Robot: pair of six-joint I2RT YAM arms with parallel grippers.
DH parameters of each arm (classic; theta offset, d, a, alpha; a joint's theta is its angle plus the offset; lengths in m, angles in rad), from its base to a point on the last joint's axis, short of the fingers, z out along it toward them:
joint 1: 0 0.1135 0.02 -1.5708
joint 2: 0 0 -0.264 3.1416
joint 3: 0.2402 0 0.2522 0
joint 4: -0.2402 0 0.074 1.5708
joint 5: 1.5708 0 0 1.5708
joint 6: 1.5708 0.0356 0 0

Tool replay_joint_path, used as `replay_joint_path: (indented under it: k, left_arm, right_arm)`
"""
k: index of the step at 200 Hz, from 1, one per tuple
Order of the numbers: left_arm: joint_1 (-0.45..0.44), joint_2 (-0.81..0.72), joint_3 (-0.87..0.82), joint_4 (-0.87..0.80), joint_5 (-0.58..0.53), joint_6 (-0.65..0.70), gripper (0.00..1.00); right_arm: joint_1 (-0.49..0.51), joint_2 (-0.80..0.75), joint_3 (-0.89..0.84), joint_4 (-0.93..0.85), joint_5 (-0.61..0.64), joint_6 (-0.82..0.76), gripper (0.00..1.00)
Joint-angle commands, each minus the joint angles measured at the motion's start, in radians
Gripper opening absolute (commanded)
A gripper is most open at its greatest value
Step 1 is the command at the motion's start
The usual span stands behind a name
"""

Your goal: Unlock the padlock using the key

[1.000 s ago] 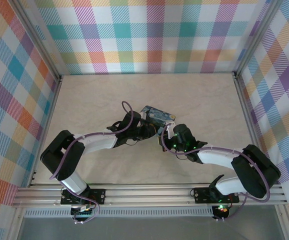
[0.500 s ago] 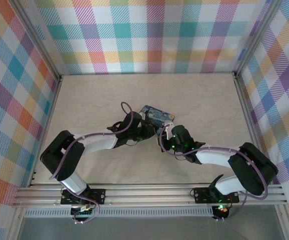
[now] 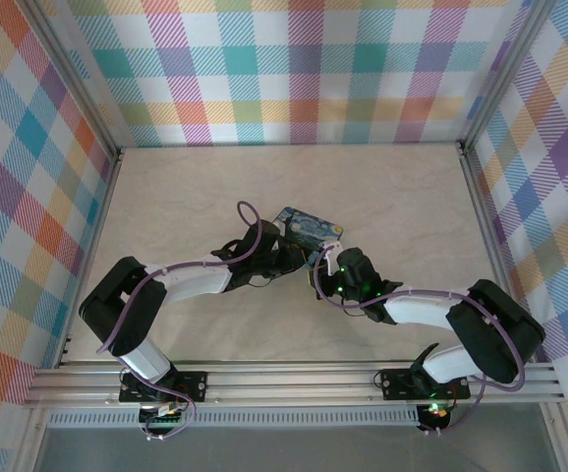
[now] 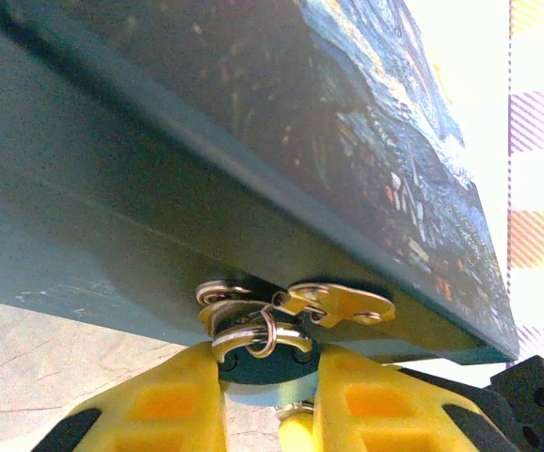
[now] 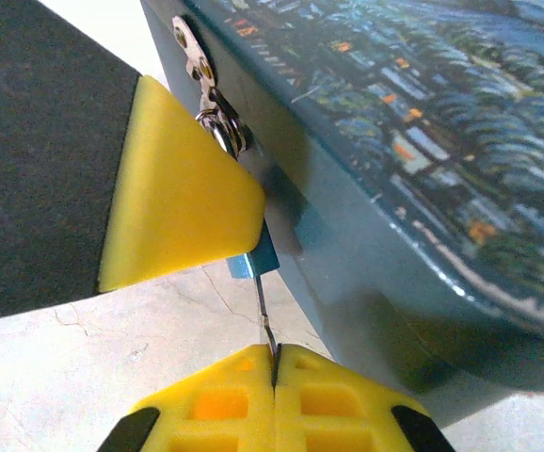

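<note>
the left end effector (image 3: 292,258) reaches in from the left edge of the pale stone-look counter (image 3: 166,197) towards its middle. there the blue-and-yellow night-sky painted tin box (image 3: 312,226) sits. in the left wrist view its yellow fingers (image 4: 173,405) are closed on either side of the tiny silvery padlock with a dark bluish body (image 4: 258,344), gripping it. the padlock hangs by its shackle from the small metal hasp (image 4: 333,303) on the tin box's near wall (image 4: 206,188).

the right end effector (image 3: 319,273) comes in from the right edge and sits just beside the left one, nearer the front edge. its fingers are pressed together on the thin silvery key (image 5: 264,315), seen edge-on. the key's long axis runs straight from the right end effector (image 5: 274,363) up to the bluish underside of the padlock (image 5: 244,266), so blade and lock body look roughly in line.

the left arm's yellow finger covers most of the lock body in the right wrist view. the keyway cannot be seen, so i cannot tell whether the tip is seated or only touching. the top view is too coarse to show padlock or key.
</note>
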Motion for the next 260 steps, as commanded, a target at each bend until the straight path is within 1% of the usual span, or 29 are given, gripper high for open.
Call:
replay_joint_path:
  k: [1, 42, 114, 163, 198, 203, 234, 260]
  left_arm:
    - [-0.032, -0.006, 0.033, 0.031, 0.022, -0.019, 0.23]
    - [-0.032, -0.006, 0.036, 0.027, 0.024, -0.022, 0.22]
    - [-0.032, -0.013, 0.061, -0.034, 0.021, -0.037, 0.22]
    - [-0.033, -0.005, 0.072, -0.039, 0.022, -0.054, 0.22]
    - [-0.036, 0.006, 0.078, -0.045, 0.013, -0.055, 0.22]
    - [-0.036, 0.008, 0.078, -0.044, 0.013, -0.054, 0.22]
    - [-0.04, 0.02, 0.084, -0.044, 0.012, -0.056, 0.22]
    - [-0.042, 0.021, 0.083, -0.044, 0.009, -0.056, 0.22]
  right_arm:
    - [0.021, -0.004, 0.002, 0.104, -0.044, 0.007, 0.0]
    - [0.026, -0.007, -0.003, 0.097, -0.011, -0.022, 0.0]
    - [0.027, -0.021, -0.023, 0.118, 0.058, -0.103, 0.0]
    - [0.028, 0.001, -0.028, 0.146, 0.043, -0.112, 0.0]
    - [0.027, -0.022, -0.035, 0.154, 0.025, -0.09, 0.0]
    - [0.027, -0.025, -0.039, 0.188, 0.019, -0.084, 0.0]
    - [0.027, -0.025, -0.037, 0.227, -0.033, -0.059, 0.0]
    - [0.027, -0.031, -0.035, 0.237, -0.029, -0.052, 0.0]
